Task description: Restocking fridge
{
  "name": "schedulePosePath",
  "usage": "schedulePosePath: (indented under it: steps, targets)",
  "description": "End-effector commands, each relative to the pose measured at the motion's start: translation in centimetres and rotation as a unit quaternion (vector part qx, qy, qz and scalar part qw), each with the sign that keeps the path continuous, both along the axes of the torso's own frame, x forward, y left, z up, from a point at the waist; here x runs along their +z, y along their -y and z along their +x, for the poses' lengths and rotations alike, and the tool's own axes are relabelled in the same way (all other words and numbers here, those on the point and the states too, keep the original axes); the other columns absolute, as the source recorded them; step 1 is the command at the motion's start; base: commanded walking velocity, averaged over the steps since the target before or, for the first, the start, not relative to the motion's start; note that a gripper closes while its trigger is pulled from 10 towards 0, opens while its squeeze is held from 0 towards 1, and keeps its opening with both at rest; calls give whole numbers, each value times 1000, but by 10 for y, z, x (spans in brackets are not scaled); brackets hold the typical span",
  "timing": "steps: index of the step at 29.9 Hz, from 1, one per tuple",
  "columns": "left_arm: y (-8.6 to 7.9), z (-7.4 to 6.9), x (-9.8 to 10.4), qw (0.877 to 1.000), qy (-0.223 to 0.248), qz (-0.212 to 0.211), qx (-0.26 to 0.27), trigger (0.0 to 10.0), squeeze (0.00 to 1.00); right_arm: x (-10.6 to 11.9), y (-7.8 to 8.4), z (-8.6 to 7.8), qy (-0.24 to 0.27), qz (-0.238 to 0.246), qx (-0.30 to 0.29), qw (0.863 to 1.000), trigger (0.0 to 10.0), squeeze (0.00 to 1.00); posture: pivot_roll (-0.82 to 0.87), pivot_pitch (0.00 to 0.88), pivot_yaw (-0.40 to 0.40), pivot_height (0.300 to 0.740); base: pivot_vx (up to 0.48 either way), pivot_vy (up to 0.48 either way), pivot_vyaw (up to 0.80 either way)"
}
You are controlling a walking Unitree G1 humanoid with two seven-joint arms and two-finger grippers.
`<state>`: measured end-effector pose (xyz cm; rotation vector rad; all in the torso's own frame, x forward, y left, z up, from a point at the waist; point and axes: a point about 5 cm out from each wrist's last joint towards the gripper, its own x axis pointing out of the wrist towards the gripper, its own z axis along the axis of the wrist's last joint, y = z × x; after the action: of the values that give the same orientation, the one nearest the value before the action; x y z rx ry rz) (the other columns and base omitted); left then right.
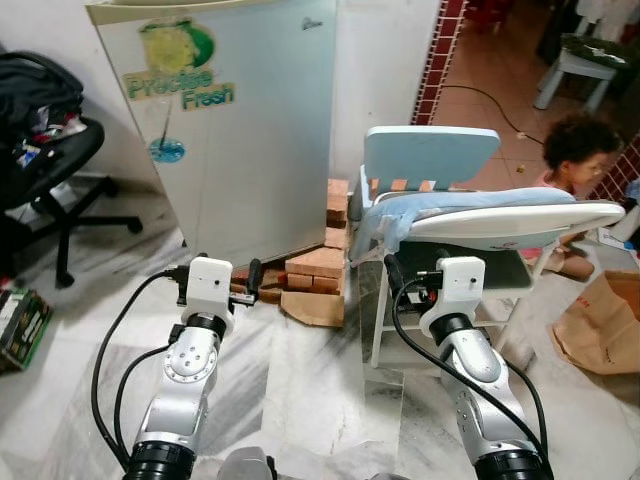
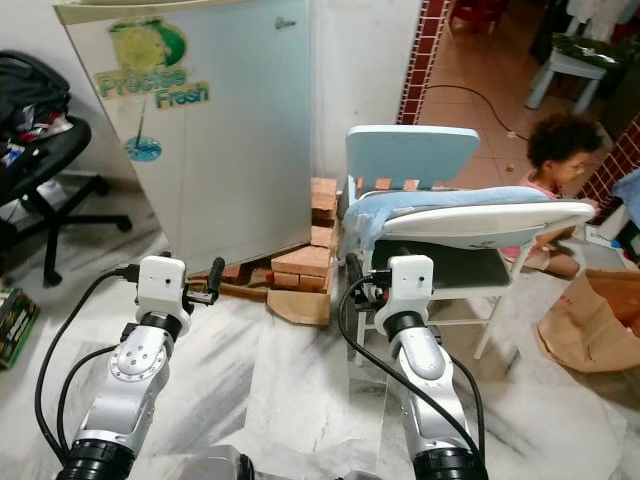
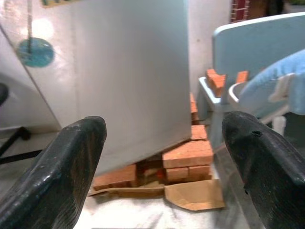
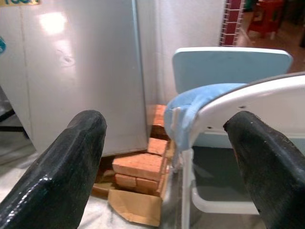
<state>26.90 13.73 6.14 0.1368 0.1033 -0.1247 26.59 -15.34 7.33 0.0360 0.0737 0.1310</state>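
Note:
A small silver fridge (image 1: 240, 130) with a "Precise Fresh" sticker stands ahead of me, door shut, propped on red bricks (image 1: 315, 265). My left gripper (image 3: 164, 133) is held low in front of the fridge's lower right corner. It is open, a short way off, with nothing between its fingers (image 3: 71, 162). To the right, my right gripper (image 4: 167, 129) is also open and empty. It points at the gap between the fridge and a high chair (image 1: 520, 220).
The high chair, with a white tray and a light blue seat back (image 1: 430, 155), stands close on the right, and a child (image 1: 570, 160) sits behind it. A black office chair (image 1: 50, 150) is at the left. Cardboard (image 1: 315, 308) lies by the bricks and a brown paper bag (image 1: 600, 320) is at the right.

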Motion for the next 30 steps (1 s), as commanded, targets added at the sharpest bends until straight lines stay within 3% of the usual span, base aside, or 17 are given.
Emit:
schedulePosePath:
  steps: [1, 10, 24, 30]
  targets:
    - [-3, -1, -1, 1000, -1, 8, -1, 10000, 0, 3, -3, 3, 6, -2, 8, 1000, 10000, 0, 0, 0, 16, 740, 0, 0, 0]
    - [-4, -1, -3, 1000, -4, 9, 1, 10000, 0, 3, -3, 5, 6, -5, 10, 1000, 10000, 0, -1, 0, 15, 740, 0, 0, 0]
    - [-4, 0, -5, 1000, -8, 7, -7, 10000, 0, 1, -2, 6, 4, -5, 8, 1000, 10000, 0, -1, 0, 18, 740, 0, 462, 0]
    - [0, -1, 1, 999, 7, -8, -36, 10000, 0, 0, -3, 5, 3, -6, 5, 1000, 10000, 0, -1, 0, 21, 740, 0, 0, 0]
